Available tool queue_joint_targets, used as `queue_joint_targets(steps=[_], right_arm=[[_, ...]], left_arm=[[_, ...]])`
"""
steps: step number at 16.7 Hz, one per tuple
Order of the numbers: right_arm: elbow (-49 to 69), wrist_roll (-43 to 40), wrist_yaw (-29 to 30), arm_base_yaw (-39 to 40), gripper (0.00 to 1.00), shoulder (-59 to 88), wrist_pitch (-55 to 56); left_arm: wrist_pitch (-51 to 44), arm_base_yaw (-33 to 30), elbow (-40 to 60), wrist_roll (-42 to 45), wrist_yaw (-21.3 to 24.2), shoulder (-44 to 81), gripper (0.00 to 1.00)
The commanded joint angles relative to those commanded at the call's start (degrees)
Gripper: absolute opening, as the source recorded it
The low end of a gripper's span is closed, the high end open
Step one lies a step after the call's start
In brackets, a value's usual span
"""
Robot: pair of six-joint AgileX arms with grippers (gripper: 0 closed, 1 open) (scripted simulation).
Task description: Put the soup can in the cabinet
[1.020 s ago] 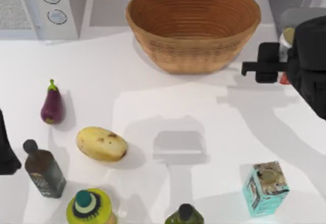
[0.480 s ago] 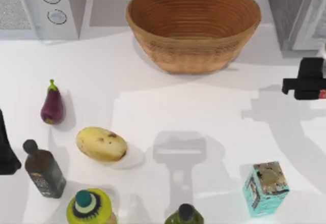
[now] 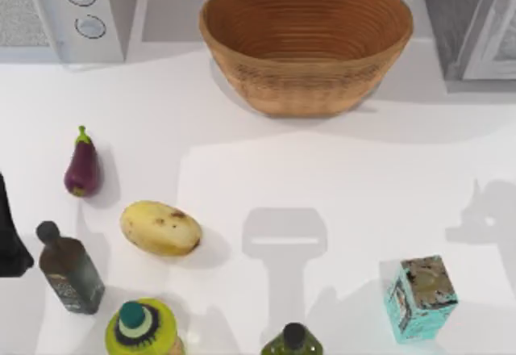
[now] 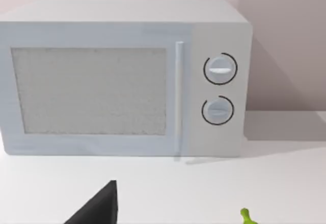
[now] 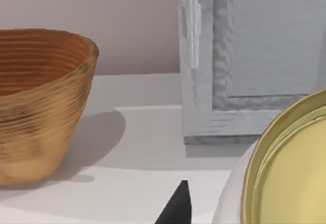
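Note:
The soup can (image 5: 293,173) sits very close in the right wrist view, its dull gold top and white side at the picture's corner. My right gripper (image 5: 206,218) is shut on it, and one dark fingertip (image 5: 177,206) shows beside the can. Just beyond stands the cabinet (image 5: 265,56), grey with a pale framed door panel. From above, the cabinet (image 3: 451,16) is at the table's back right corner. My left gripper (image 3: 10,238) is parked open at the table's left edge, and its dark fingertip (image 4: 99,206) shows in the left wrist view.
A large wicker basket (image 3: 306,40) stands at the back centre, a white microwave (image 3: 64,12) at the back left. An eggplant (image 3: 82,165), a potato (image 3: 160,227), a dark bottle (image 3: 71,270) and two more bottles line the front left. A teal carton (image 3: 421,297) is front right.
My right gripper has carried the soup can to the right, past the top view's right edge. Its shadow now falls on the table's right side. The left arm has not moved.

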Motion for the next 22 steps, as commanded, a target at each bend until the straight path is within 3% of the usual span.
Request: queue_joint_targets(steps=[6,14,18,22], right_arm=[[-12.0,-4.5,-6.8,-9.1,0.00,-21.4,-0.2],[-14.0,-5.2,-7.9,-10.7,0.00,-24.2,-0.2],[-7.9,-5.1,-7.0,-9.9,0.00,-18.5,-2.0],[7.6,-4.9,-5.1,-8.1,0.00,-5.9,-6.0]], left_arm=[[0.0,0.0,0.0,0.0,0.0,0.0,1.00],[0.0,0.0,0.0,0.0,0.0,0.0,1.00],[0.0,0.0,0.0,0.0,0.0,0.0,1.00],[0.0,0.0,0.0,0.0,0.0,0.0,1.00]])
